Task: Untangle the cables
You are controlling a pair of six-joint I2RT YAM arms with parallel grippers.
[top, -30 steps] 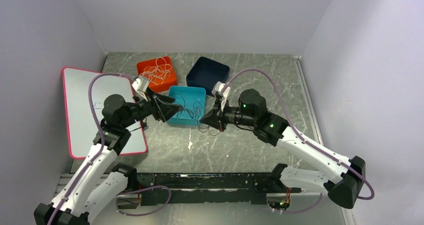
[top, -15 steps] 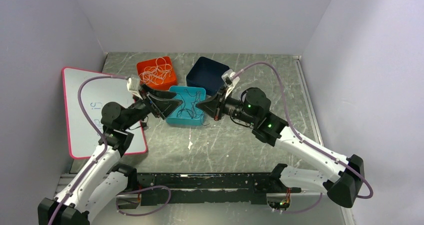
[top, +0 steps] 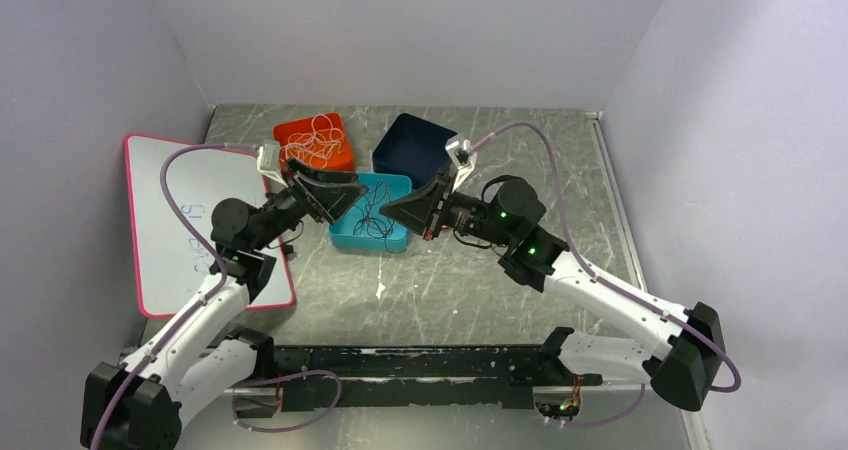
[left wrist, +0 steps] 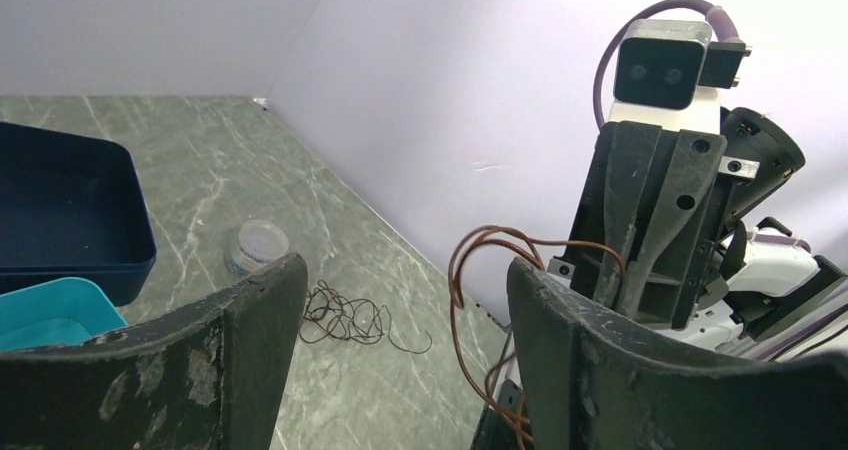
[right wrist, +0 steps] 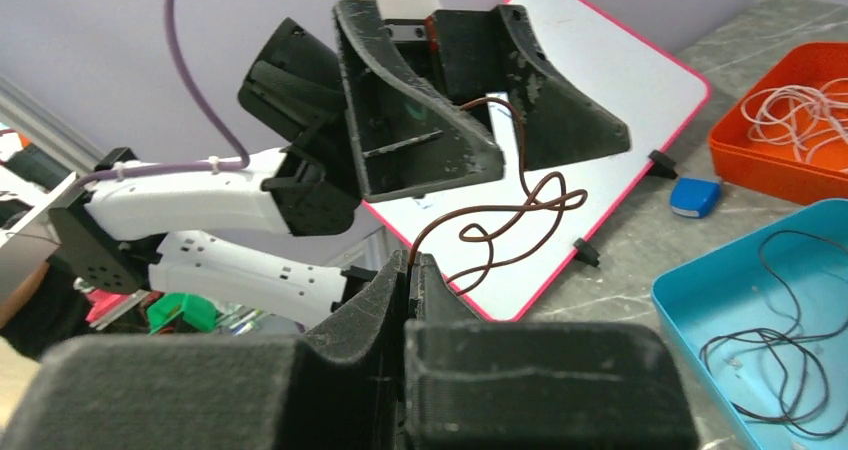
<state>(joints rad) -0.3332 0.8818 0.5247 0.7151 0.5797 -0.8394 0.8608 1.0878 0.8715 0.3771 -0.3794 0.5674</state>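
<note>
The right gripper (right wrist: 412,268) has its fingers pressed together on one end of the brown cable (right wrist: 521,155); the wire leaves the closed tips, curls through two loose loops in the air, and rises into the gap of the left gripper (left wrist: 400,280). The left gripper's fingers stand wide apart; the wire hangs just beside its right finger and nothing is clamped there.

Both grippers sit tip to tip above the teal tray (top: 345,238), the left approaching from the left and the right from the right. A second ago the right gripper was a little lower, by the right side of that tray, and the left gripper had its fingertips over the tray's left part; both have since risen and closed in, so the brown cable is now off the table (top: 450,290) and held in the air.

Judgement: the lift is done and a second grip by the left gripper is the step in hand; closing too early could trap a loop.

A black cable (top: 370,215) lies in the teal tray; a pale cable (top: 316,140) fills the orange tray (top: 288,130) at the far left; the navy tray (top: 415,145) lies far right of it; a dark tangle (left wrist: 348,320) lies on the table; the whiteboard (top: 165,220) lies at the left.
</note>
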